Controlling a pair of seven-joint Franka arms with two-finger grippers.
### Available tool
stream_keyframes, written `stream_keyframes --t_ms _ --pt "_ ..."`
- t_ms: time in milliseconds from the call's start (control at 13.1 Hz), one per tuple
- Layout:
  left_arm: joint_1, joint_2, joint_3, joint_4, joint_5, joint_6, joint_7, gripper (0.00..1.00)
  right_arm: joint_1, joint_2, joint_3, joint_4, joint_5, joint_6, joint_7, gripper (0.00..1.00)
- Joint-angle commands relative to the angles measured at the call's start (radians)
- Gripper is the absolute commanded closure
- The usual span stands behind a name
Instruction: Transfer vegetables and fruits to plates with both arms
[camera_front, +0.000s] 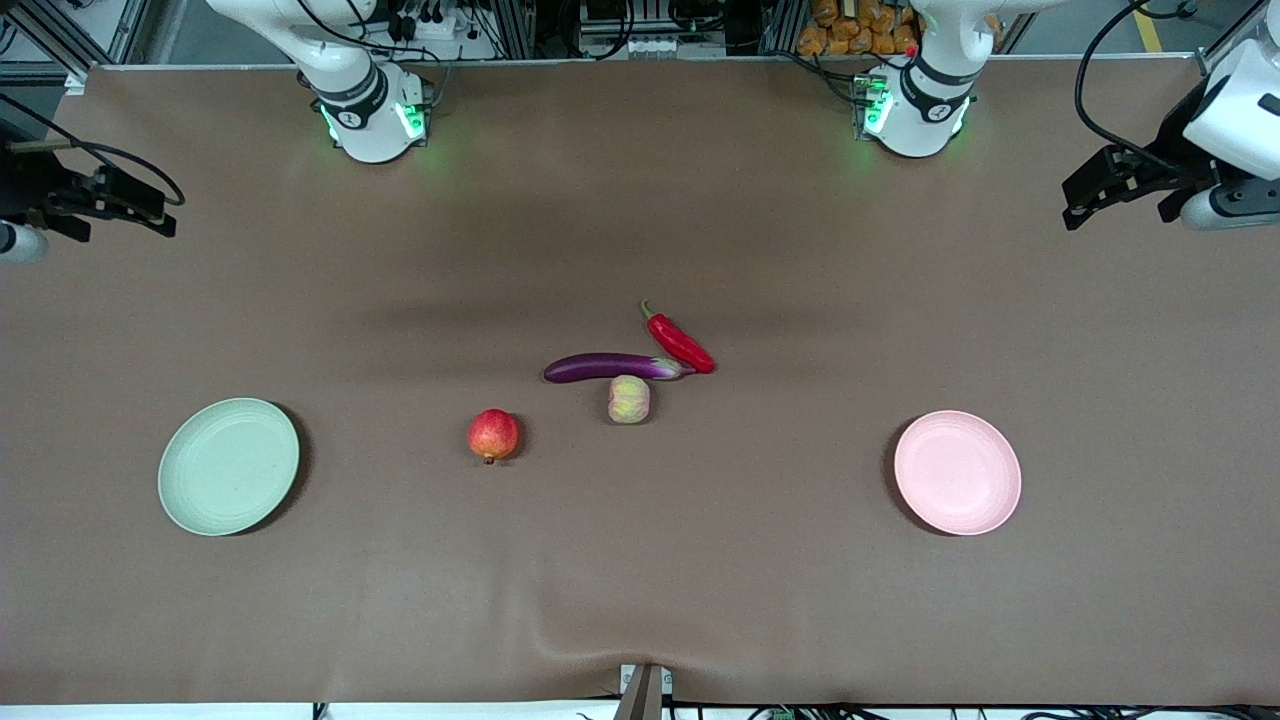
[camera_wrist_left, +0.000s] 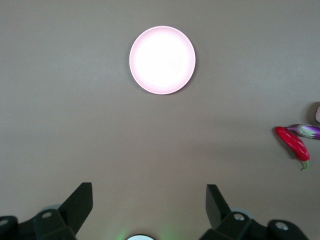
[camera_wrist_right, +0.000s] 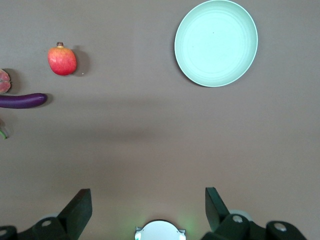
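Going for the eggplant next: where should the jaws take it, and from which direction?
Probably from straight above, across the middle of the eggplant, jaws closing across its slim width. It lies flat, lengthwise along the table. Avoid the stem end: the chili pepper touches it there, and the peach-like fruit sits close beside it, nearer the front camera.

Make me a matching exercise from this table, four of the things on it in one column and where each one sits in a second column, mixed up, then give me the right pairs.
Things:
1. eggplant
2. pomegranate
3. green plate
4. pink plate

Places:
A. at the left arm's end of the table
B. touching the chili pepper at one tip
C. at the right arm's end of the table
D. alone between the peach and the green plate

Pairs: 1-B, 2-D, 3-C, 4-A
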Motion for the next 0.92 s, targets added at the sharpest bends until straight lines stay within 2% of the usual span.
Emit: stream_keyframes --t_ms 0,305,534,610,839 --pt "0.004 0.002 0.000 0.022 -0.011 -0.039 0.021 0.00 -0.017 -0.011 0.012 0.007 -0.012 -0.012 0.009 0.00" --pt "0.004 0.005 0.000 0.057 -0.005 -0.059 0.021 0.00 -0.017 0.004 0.012 0.001 0.000 0.001 0.009 0.00" --pt "0.006 0.002 0.001 0.072 -0.005 -0.092 0.021 0.00 -0.014 0.102 0.013 0.004 0.008 0.083 0.011 0.00" --pt "0.006 0.002 0.000 0.082 -0.006 -0.109 0.021 0.00 -0.015 0.142 0.013 0.004 0.031 0.112 0.011 0.00" --pt "0.004 0.002 0.000 0.083 -0.009 -0.118 0.015 0.00 -0.021 0.298 0.013 0.007 0.179 0.217 0.014 0.00"
